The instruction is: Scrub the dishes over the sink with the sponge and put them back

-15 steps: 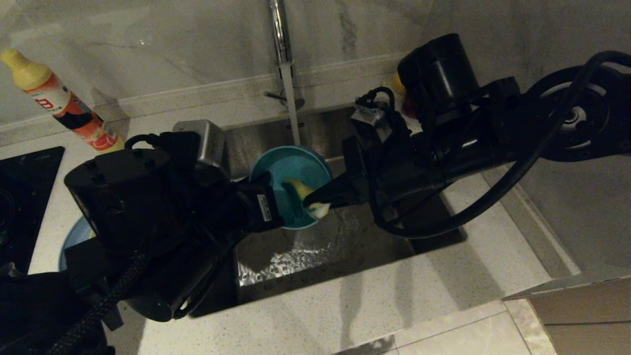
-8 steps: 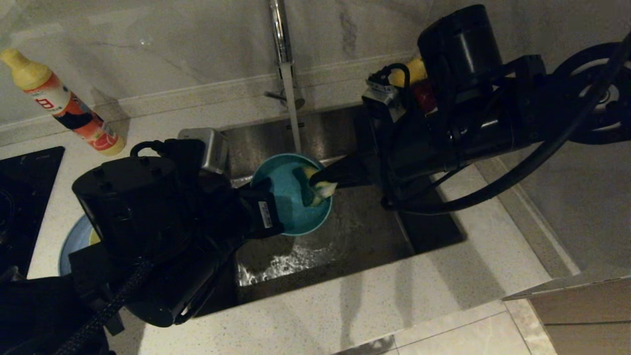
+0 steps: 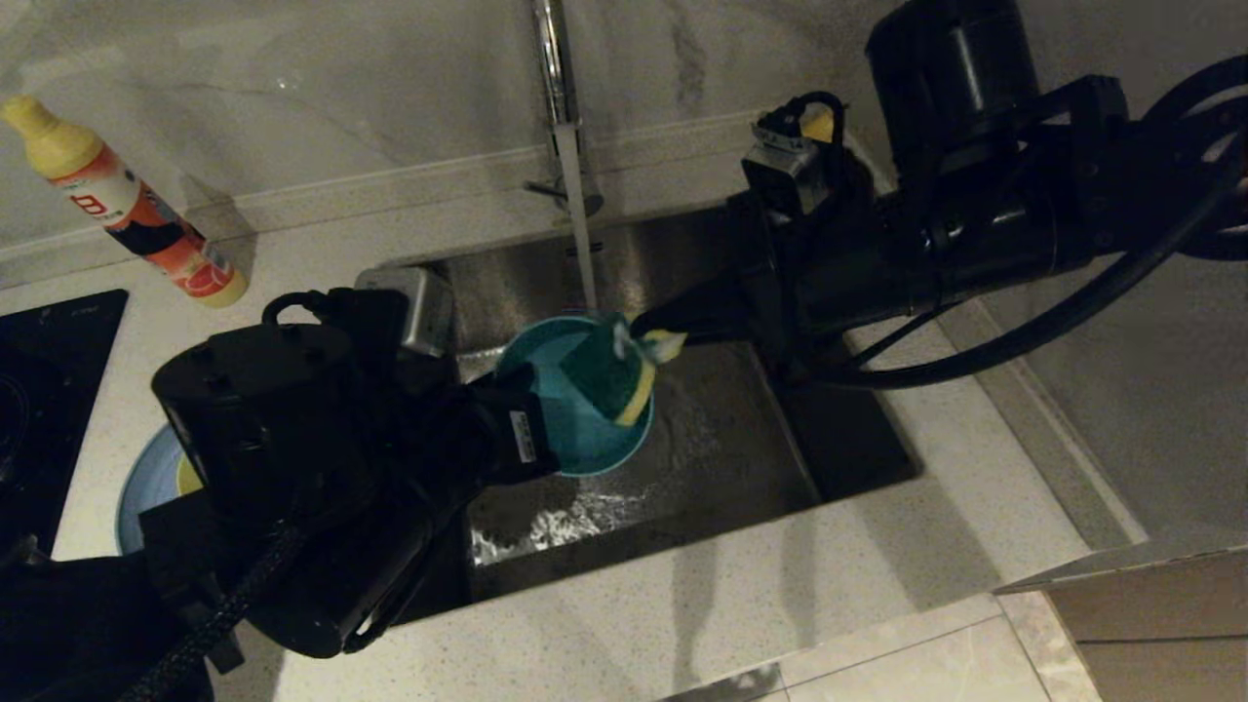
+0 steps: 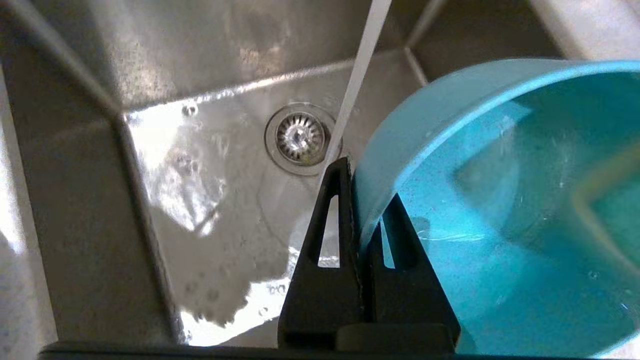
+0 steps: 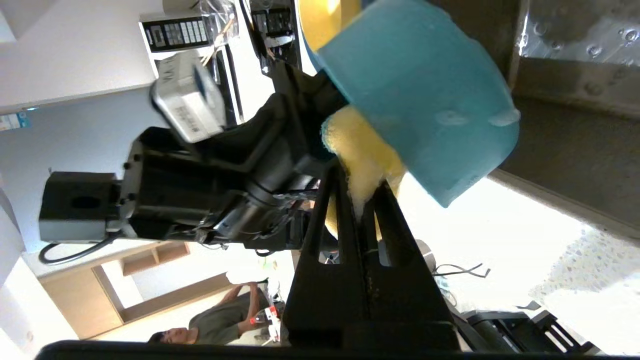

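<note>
My left gripper (image 4: 367, 182) is shut on the rim of the teal bowl (image 3: 570, 429), holding it tilted over the steel sink (image 3: 741, 458). Water runs from the chrome tap (image 3: 556, 78) past the bowl's far rim into the sink. My right gripper (image 3: 648, 331) reaches in from the right and is shut on one yellow end of the sponge (image 3: 604, 375). The sponge hangs at the bowl's upper right rim, teal face showing. In the right wrist view the sponge (image 5: 420, 90) shows yellow at the fingertips, with the bowl beyond. The slate-blue plate (image 3: 146, 478) lies on the left counter, mostly hidden by my left arm.
A yellow-capped detergent bottle (image 3: 127, 210) lies on the counter at the back left, beside a black cooktop (image 3: 49, 390). The strainer drain (image 4: 300, 136) sits in the wet basin floor. A person (image 5: 215, 320) shows in the room behind in the right wrist view.
My right gripper has drawn the sponge from low in the bowl up to its upper right rim, and the sponge now hangs teal face out. The left gripper keeps holding the bowl.
</note>
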